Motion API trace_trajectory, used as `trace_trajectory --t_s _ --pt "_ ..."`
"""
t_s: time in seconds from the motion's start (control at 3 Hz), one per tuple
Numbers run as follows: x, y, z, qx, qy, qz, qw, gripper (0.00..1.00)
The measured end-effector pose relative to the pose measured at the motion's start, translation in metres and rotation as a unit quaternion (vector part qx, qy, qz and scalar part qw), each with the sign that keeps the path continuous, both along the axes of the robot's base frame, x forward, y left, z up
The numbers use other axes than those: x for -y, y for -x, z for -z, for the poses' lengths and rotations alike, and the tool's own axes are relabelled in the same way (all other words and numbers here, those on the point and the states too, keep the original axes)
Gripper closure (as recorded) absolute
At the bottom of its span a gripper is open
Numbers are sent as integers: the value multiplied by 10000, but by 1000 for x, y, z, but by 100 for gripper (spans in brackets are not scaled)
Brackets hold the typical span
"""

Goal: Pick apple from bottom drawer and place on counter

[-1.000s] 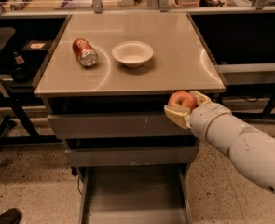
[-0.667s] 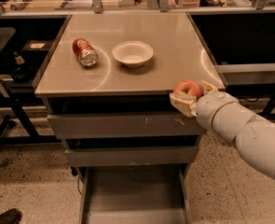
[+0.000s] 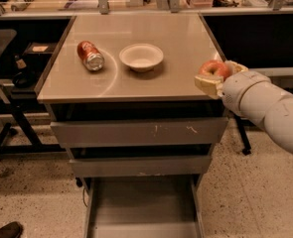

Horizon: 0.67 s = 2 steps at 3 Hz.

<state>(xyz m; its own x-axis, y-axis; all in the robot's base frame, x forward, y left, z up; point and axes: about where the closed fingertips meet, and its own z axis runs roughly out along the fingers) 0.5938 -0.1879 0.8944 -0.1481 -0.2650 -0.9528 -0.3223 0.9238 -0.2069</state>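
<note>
One apple (image 3: 214,68) gripped in my claw (image 3: 218,77); desk (image 3: 185,48) lies immediately to claw's left, apparently slightly lower.

Apple (image 3: 214,69) in end effector (image 3: 219,78) at counter (image 3: 178,43)

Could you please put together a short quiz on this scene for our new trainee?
1. True or false: the bottom drawer is pulled open.
2. The gripper, by the right edge of the counter near its front, is shut on: A) an apple B) a mug C) a spoon.
3. Fill in: in the camera view, the soda can lies to the ____ of the white bowl.
Key: 1 true; 2 A; 3 left.
</note>
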Motion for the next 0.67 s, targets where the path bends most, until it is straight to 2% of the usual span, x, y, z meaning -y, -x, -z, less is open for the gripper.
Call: trace_trajectory --t_s 0.33,0.67 --pt "-2 -7 -2 -51 -122 -14 9999 100" --pt "-1 -24 -14 -110 -296 21 9995 100"
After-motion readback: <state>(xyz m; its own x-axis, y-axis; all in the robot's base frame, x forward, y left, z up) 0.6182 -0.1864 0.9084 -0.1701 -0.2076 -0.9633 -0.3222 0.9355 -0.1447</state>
